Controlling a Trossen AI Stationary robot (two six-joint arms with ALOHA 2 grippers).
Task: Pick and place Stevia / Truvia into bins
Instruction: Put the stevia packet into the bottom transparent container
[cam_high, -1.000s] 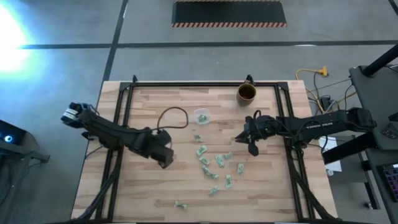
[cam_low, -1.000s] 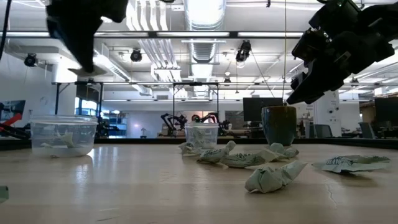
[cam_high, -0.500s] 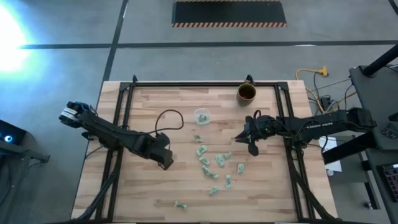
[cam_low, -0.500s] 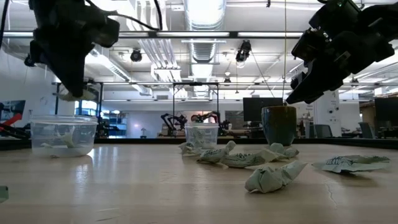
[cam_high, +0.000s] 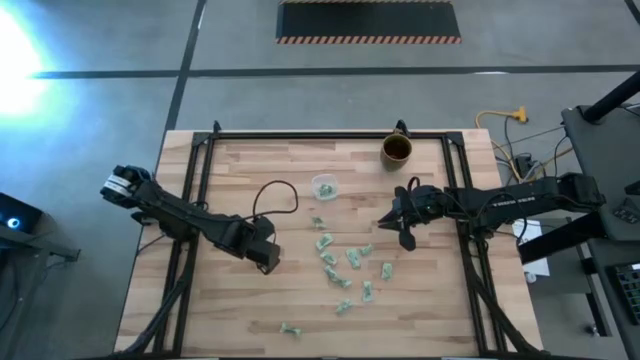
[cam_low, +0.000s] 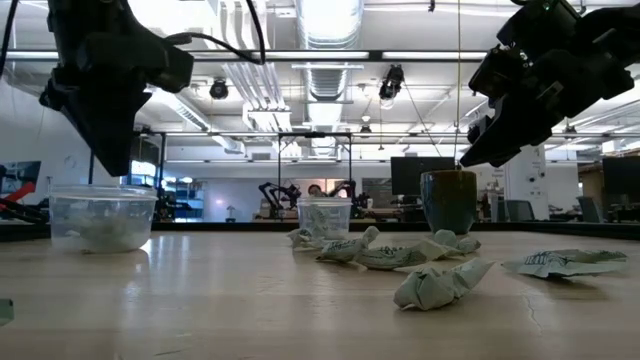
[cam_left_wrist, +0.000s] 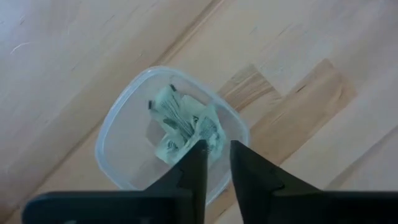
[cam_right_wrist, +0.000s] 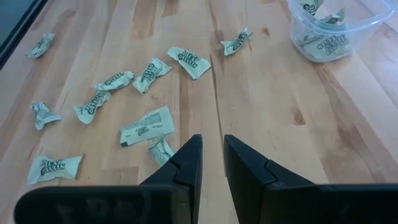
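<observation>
Several pale green and white sachets (cam_high: 340, 262) lie loose on the wooden table's middle and show in the right wrist view (cam_right_wrist: 146, 127). One sachet (cam_high: 290, 328) lies alone near the front edge. One clear cup (cam_high: 323, 186) with sachets inside stands farther back and also shows in the right wrist view (cam_right_wrist: 329, 28). A second clear cup (cam_left_wrist: 171, 134) holds sachets. In the high view my left gripper (cam_high: 265, 252) hides this cup; it hangs above it (cam_low: 102, 220), slightly open and empty. My right gripper (cam_high: 405, 237) hangs slightly open and empty above the table, right of the sachets.
A brown mug (cam_high: 397, 149) stands at the table's far edge, right of centre. A black cable loops over the table (cam_high: 275, 192) behind my left arm. Bare wood lies at the near left and near right of the table.
My left gripper has come down closer to the clear cup below it, staying over the same spot on the table. The cable loop behind it has shifted a little. My right arm has kept still.
</observation>
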